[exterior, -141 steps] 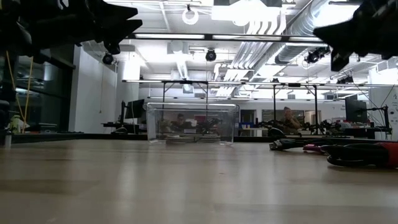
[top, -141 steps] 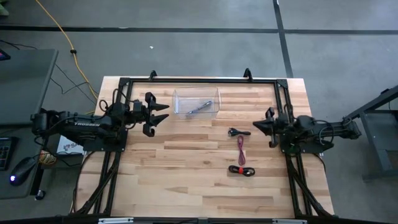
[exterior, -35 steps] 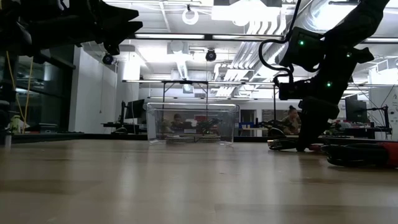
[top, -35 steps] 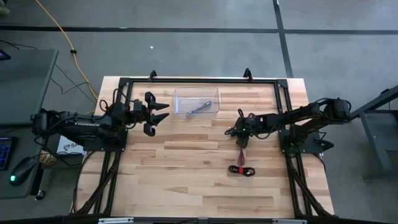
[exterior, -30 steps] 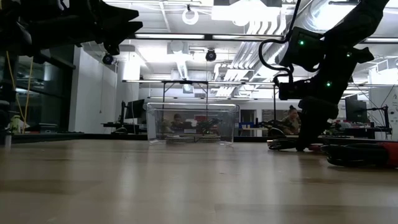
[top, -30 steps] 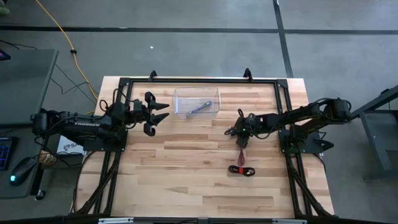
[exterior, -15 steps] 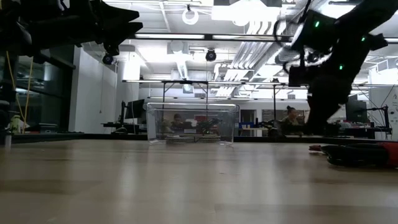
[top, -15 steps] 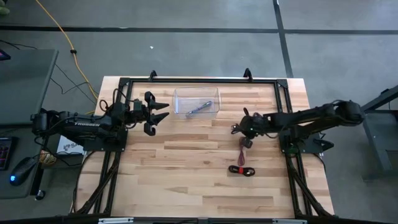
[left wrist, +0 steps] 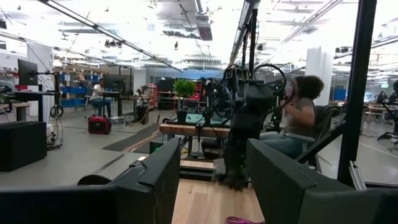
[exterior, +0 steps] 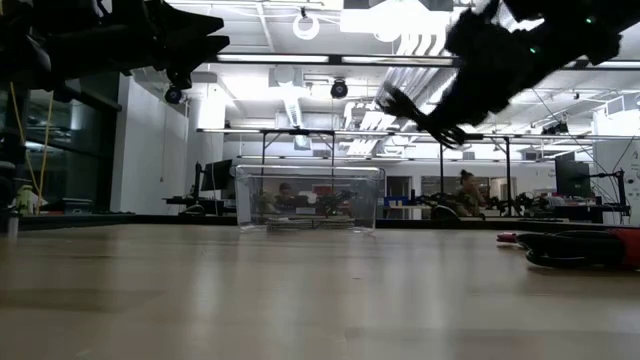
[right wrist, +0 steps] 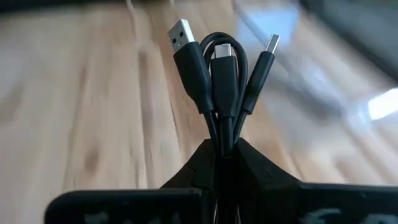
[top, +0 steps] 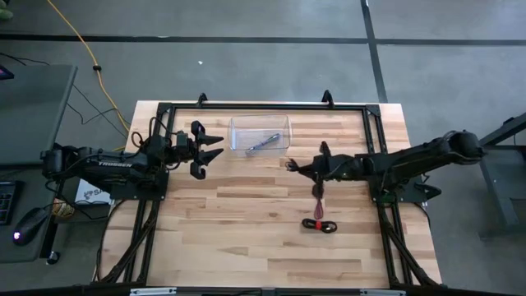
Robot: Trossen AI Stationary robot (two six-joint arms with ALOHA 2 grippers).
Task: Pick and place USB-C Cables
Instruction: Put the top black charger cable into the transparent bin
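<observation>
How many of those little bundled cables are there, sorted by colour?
Silver-grey cable, lying in the clear box: 1
Black cable, held in the right end effector above the table: 1
Pink cable, on the table: 1
Red-and-black cable, on the table: 1
Total: 4

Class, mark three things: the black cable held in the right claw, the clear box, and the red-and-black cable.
black cable [right wrist: 217, 65]: right wrist view, on the looped middle between its plugs.
clear box [top: 235, 136]: high view, on its left wall.
red-and-black cable [top: 319, 224]: high view, on the bundle's middle.
</observation>
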